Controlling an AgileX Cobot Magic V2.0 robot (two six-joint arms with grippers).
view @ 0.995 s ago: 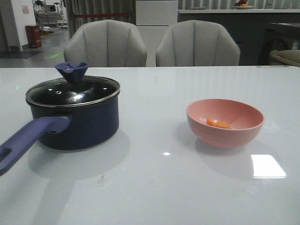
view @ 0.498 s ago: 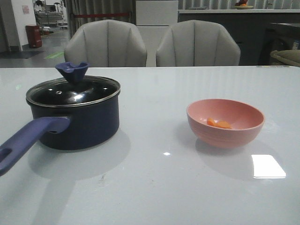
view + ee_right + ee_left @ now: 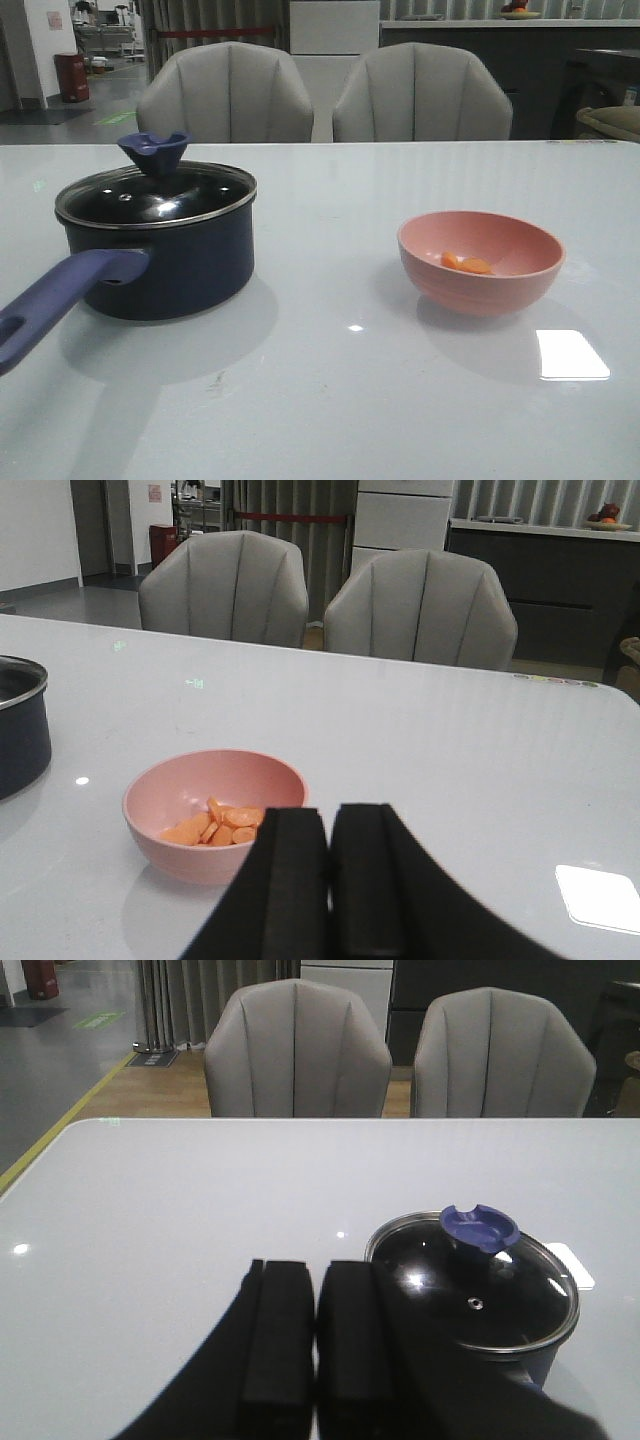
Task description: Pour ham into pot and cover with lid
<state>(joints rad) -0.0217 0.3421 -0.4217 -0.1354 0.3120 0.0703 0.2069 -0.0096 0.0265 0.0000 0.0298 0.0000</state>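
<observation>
The dark navy pot [image 3: 165, 260] stands at the table's left, its purple-blue handle [image 3: 60, 300] pointing toward the front. The glass lid [image 3: 155, 195] rests on it, its blue knob [image 3: 153, 153] upright. Several orange ham slices [image 3: 466, 264] lie in a pink bowl [image 3: 480, 262] at the right. My left gripper [image 3: 316, 1272] is shut and empty, beside the pot [image 3: 530, 1355] and lid [image 3: 475, 1295], apart from both. My right gripper [image 3: 330, 815] is shut and empty, just beside the pink bowl [image 3: 205, 815] holding the ham [image 3: 215, 825]. Neither gripper shows in the front view.
Two grey chairs [image 3: 225, 92] [image 3: 420, 92] stand behind the white table [image 3: 330, 400]. The pot's edge [image 3: 20, 725] shows in the right wrist view. A bright light reflection [image 3: 572, 354] lies on the tabletop in front of the bowl.
</observation>
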